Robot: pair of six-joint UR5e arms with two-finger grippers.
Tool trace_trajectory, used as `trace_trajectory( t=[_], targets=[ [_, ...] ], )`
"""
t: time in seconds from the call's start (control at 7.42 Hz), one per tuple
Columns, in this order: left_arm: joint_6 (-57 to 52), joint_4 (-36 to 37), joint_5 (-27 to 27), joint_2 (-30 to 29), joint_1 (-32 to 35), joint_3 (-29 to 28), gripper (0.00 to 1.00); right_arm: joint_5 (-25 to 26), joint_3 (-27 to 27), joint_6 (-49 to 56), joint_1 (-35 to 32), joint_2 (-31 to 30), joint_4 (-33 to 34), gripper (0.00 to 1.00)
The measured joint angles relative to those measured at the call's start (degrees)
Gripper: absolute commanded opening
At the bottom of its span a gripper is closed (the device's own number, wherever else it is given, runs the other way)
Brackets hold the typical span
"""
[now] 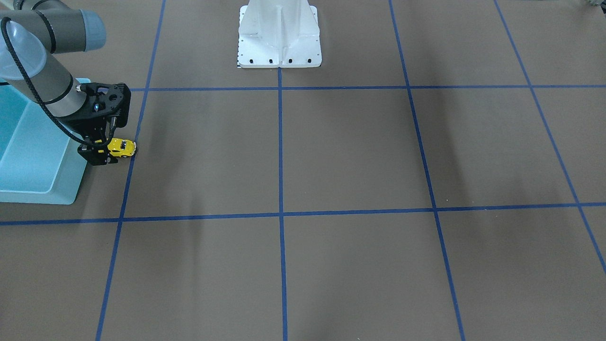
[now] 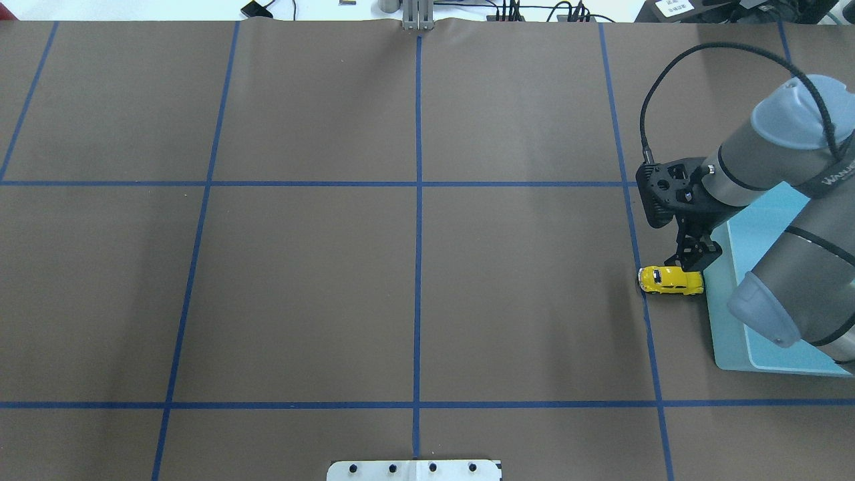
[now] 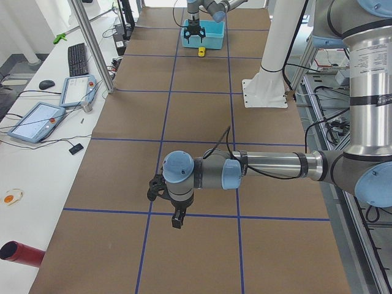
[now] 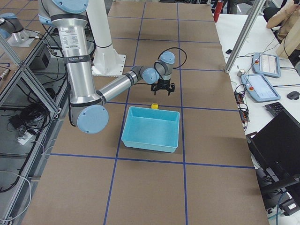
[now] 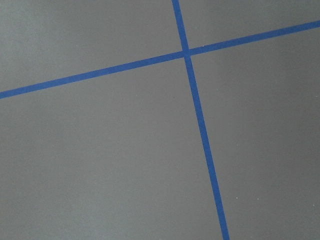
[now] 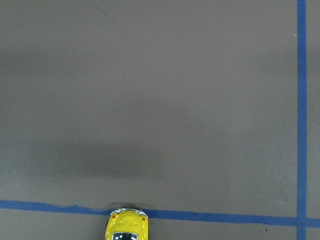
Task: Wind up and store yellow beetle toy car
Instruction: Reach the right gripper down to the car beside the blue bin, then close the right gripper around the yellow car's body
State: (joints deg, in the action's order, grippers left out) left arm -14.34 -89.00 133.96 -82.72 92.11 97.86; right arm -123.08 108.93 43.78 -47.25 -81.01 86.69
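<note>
The yellow beetle toy car (image 2: 670, 280) stands on its wheels on the brown table, its nose on a blue tape line (image 6: 127, 227), just beside the light blue bin (image 2: 728, 334). My right gripper (image 2: 691, 257) hovers over the car's rear end, open, its fingers apart and holding nothing; the side view shows it raised above the car (image 4: 154, 106). In the front-facing view the black fingers overlap the car (image 1: 122, 148). My left gripper (image 3: 176, 215) hangs low over the table at the other end, and I cannot tell whether it is open or shut.
The bin (image 1: 28, 142) shows nothing inside it. The white robot base (image 1: 279, 35) stands at the table's middle edge. Blue tape lines grid the brown surface. Screens, a keyboard and cables lie on the side desk (image 3: 55, 98).
</note>
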Motion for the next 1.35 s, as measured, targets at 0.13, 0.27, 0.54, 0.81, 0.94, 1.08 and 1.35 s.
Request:
trace_trajectory(
  t=[0.13, 0.27, 0.54, 0.81, 0.94, 1.08, 1.35],
  targets=[
    [0.1, 0.0, 0.1, 0.0, 0.0, 0.2, 1.00, 1.1, -0.3, 2.1, 1.5, -0.7, 0.0, 1.00],
    [0.1, 0.0, 0.6, 0.0, 0.0, 0.2, 1.00, 2.7, -0.5, 3.5, 2.7, -0.8, 0.0, 1.00],
    [0.1, 0.0, 1.6, 0.1, 0.0, 0.0, 1.00, 5.0, -0.5, 4.4, 4.3, -0.7, 0.0, 1.00],
    [0.1, 0.0, 1.8, 0.1, 0.0, -0.1, 1.00, 6.7, -0.4, 4.5, 5.2, -0.7, 0.0, 1.00],
    [0.1, 0.0, 1.8, 0.1, 0.0, -0.2, 1.00, 7.2, -0.4, 4.4, 5.5, -0.8, 0.0, 1.00],
    [0.1, 0.0, 1.8, 0.2, 0.0, -0.3, 1.00, 7.8, -0.5, 4.3, 5.9, -0.9, 0.0, 1.00],
    [0.0, 0.0, 1.8, 0.5, 0.0, -0.3, 1.00, 8.9, -0.8, 3.9, 6.5, -1.5, 0.0, 1.00]
  ],
)
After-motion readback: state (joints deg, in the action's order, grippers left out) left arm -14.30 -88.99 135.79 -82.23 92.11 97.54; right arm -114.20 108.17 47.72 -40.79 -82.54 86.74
